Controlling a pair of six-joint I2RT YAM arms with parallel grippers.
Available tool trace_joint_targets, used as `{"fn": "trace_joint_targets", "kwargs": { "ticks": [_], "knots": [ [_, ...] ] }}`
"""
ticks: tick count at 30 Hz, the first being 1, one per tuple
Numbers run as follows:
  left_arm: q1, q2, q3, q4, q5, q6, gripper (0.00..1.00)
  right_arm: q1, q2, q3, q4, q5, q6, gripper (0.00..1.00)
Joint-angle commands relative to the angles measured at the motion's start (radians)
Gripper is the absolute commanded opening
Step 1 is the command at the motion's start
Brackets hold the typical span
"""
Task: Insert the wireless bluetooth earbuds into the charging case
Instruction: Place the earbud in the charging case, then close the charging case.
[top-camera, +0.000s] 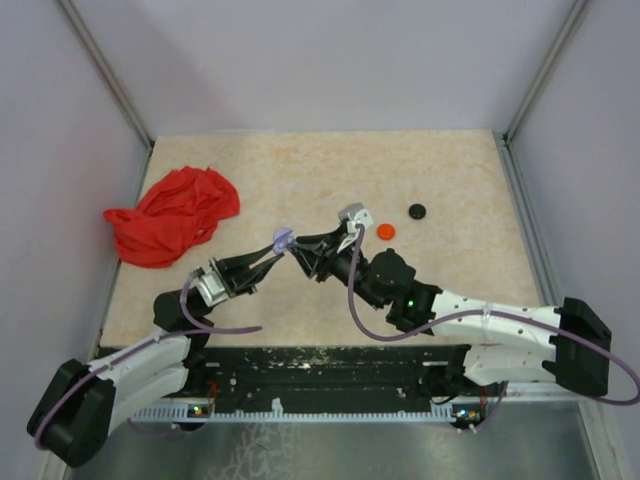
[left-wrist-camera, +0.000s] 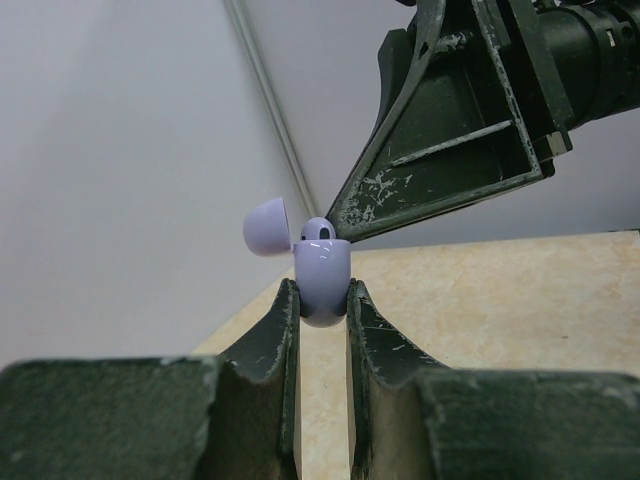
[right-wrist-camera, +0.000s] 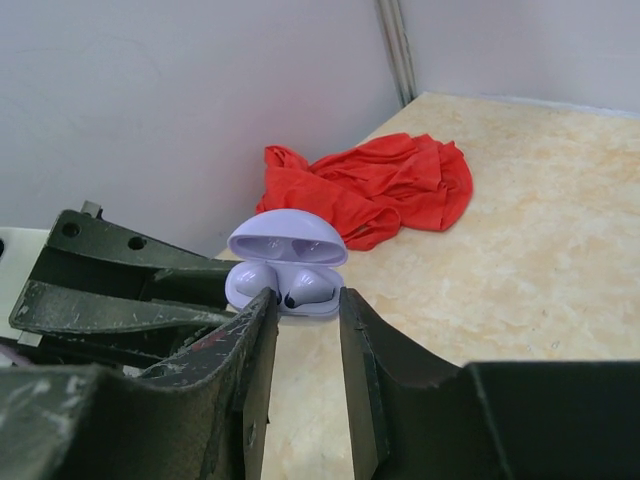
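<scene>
- Two earbuds (right-wrist-camera: 308, 288) look seated in the wells of the charging case (left-wrist-camera: 322, 285). The case is up off the tabletop (top-camera: 440, 170), pinched low on its body by the L claw (left-wrist-camera: 322, 300), w/ the lid (right-wrist-camera: 287, 238) hinged open.
- R claw (right-wrist-camera: 306, 302) stands parted w/ nothing btwn its fingers, tips just beside the case's open mouth.
- Step in hand, prob.: letting go of a bud placed in the case. To do it well:
  - hold the L grip firm and the case upright;
  - draw the R claw straight away from the case so no fingertip hooks a bud or knocks the lid;
  - check both buds sit flush before the lid gets pushed shut.
- R wrist view looks into the case: both wells filled, red cloth (right-wrist-camera: 380, 190) beyond the case.
- L wrist view can't see inside, only one bud top above the case rim. It does show an R fingertip touching, or nearly touching, that rim.
- Top view only: orange disc (top-camera: 385, 230) and black disc (top-camera: 417, 210), well apart from the case on the R arm's side.
</scene>
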Motion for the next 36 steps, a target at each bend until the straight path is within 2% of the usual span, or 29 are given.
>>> {"fn": "trace_joint_targets", "kwargs": {
  "ticks": [1, 5, 7, 9, 13, 16, 20, 22, 29, 36],
  "knots": [
    [-0.002, -0.003, -0.005, 0.044, -0.030, -0.020, 0.00, 0.021, -0.044, 0.041, -0.020, -0.037, -0.010, 0.34],
    [-0.002, -0.013, -0.008, 0.033, -0.066, -0.029, 0.00, 0.021, -0.085, 0.055, -0.064, -0.026, -0.044, 0.40],
    [-0.002, -0.016, -0.008, 0.029, -0.072, -0.030, 0.00, 0.016, -0.108, 0.082, -0.142, -0.018, -0.091, 0.47],
    [-0.003, -0.022, -0.006, 0.024, -0.086, -0.045, 0.00, -0.018, -0.131, 0.120, -0.237, -0.084, -0.153, 0.50],
    [-0.001, -0.030, 0.011, -0.012, -0.067, -0.076, 0.00, -0.196, -0.160, 0.167, -0.379, -0.398, -0.164, 0.59],
    [0.009, -0.038, 0.049, -0.091, -0.016, -0.122, 0.00, -0.331, -0.148, 0.184, -0.422, -0.635, -0.137, 0.61],
    [0.033, -0.036, 0.134, -0.279, 0.090, -0.176, 0.00, -0.470, -0.103, 0.187, -0.392, -0.917, -0.059, 0.61],
    [0.047, -0.020, 0.161, -0.307, 0.151, -0.199, 0.00, -0.516, -0.089, 0.173, -0.339, -1.014, -0.013, 0.61],
    [0.091, 0.094, 0.212, -0.211, 0.361, -0.361, 0.00, -0.550, -0.038, 0.184, -0.269, -1.159, 0.027, 0.61],
    [0.115, 0.186, 0.206, 0.014, 0.449, -0.510, 0.00, -0.551, 0.047, 0.199, -0.202, -1.248, 0.081, 0.61]
  ]
}}
